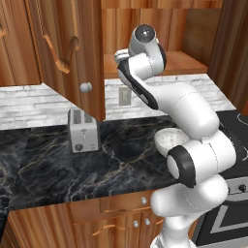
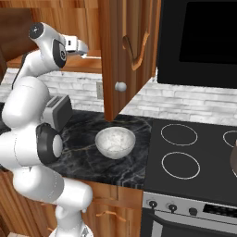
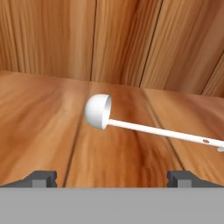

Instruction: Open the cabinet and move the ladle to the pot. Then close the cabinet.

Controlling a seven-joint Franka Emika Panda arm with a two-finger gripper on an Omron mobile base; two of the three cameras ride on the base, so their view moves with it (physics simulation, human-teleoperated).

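Observation:
The cabinet stands open, its door swung out over the counter. On the wooden shelf inside lies the ladle, pale, with its round cup to the left and its thin handle running right in the hand view. My gripper reaches into the cabinet just short of the ladle. It is open, its fingertips wide apart with nothing between them. A dark round sliver of the pot shows on the stove at the right edge of the right base view.
A white speckled bowl and a silver toaster sit on the black marble counter. The stove top lies to the right, under a black microwave. The open door hangs close beside my arm.

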